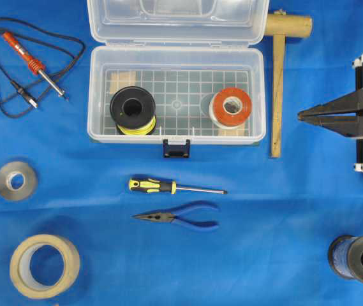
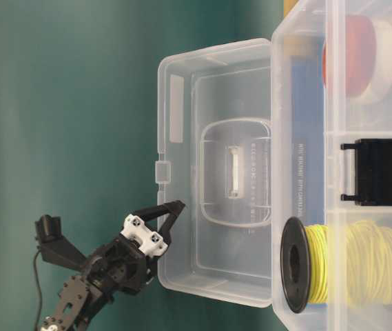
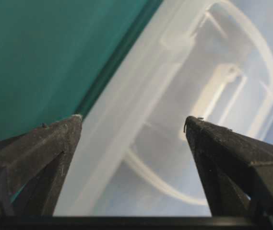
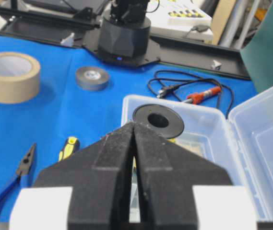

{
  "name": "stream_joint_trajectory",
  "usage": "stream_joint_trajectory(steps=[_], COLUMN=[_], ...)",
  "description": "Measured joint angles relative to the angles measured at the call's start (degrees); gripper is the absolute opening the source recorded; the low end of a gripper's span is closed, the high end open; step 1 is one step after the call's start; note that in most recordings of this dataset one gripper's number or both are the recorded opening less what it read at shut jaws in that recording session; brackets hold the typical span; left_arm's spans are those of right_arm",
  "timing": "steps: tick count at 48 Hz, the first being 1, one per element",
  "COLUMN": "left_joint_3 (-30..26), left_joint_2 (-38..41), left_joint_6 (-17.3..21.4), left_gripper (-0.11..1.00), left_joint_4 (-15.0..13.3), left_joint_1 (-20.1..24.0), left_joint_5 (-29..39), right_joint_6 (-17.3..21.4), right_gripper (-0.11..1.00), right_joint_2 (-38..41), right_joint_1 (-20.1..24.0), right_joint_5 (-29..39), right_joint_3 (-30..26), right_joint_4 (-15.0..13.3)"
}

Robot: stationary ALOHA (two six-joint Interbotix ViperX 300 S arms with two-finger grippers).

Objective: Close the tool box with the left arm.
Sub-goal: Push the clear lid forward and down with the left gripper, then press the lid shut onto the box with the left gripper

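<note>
The clear tool box [image 1: 176, 60] stands open on the blue cloth, its lid [image 1: 175, 19] raised at the far side and its dark blue latch [image 1: 176, 148] at the front. In the table-level view my left gripper [image 2: 171, 214] is at the lid's [image 2: 216, 165] free edge. It is out of the overhead view. In the left wrist view it [image 3: 132, 119] is open and empty, with the lid's rim [image 3: 141, 81] between and just beyond the fingertips; I cannot tell whether they touch. My right gripper [image 1: 299, 116] is shut and empty right of the box, and shows shut in its wrist view [image 4: 134, 123].
In the box lie a yellow wire spool [image 1: 133, 109] and an orange-labelled spool [image 1: 231, 107]. A wooden mallet [image 1: 277, 83] lies right of the box, a soldering iron [image 1: 33, 62] at the left. A screwdriver [image 1: 168, 187], pliers [image 1: 181, 217], tape rolls [image 1: 44, 264] and a blue spool [image 1: 360, 258] lie in front.
</note>
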Motion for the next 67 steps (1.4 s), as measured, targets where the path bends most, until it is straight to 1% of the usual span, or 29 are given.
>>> stream_joint_trajectory(steps=[11, 23, 34, 45, 51, 59, 67], left_joint_3=[-1.9, -2.2, -0.8, 3.3, 6.3, 9.8, 11.2], left_joint_2=[-2.2, -6.2, -11.0, -15.6, -17.2, -18.9, -21.0], left_joint_6=[-0.1, -0.2, -0.6, -3.4, -4.9, -8.6, -12.0], left_gripper=[0.92, 0.92, 0.92, 0.91, 0.91, 0.91, 0.91], left_joint_4=[0.1, 0.2, 0.2, 0.1, -0.4, -0.4, -0.5], left_joint_1=[-3.1, -6.7, -12.1, -20.3, -25.2, -31.4, -37.9], left_joint_5=[5.4, 10.5, 14.9, 16.5, 17.1, 17.7, 21.1], right_joint_6=[0.0, 0.0, 0.0, 0.0, 0.0, 0.0, 0.0], right_gripper=[0.0, 0.0, 0.0, 0.0, 0.0, 0.0, 0.0], right_joint_2=[0.4, 0.7, 0.8, 0.8, 0.9, 0.9, 0.9], right_joint_1=[0.0, 0.0, 0.0, 0.0, 0.0, 0.0, 0.0], right_joint_5=[0.0, 0.0, 0.0, -0.1, 0.0, -0.1, -0.3], right_joint_3=[0.0, 0.0, 0.0, 0.1, 0.1, 0.0, 0.0], right_joint_4=[0.0, 0.0, 0.0, -0.1, 0.0, 0.0, 0.0])
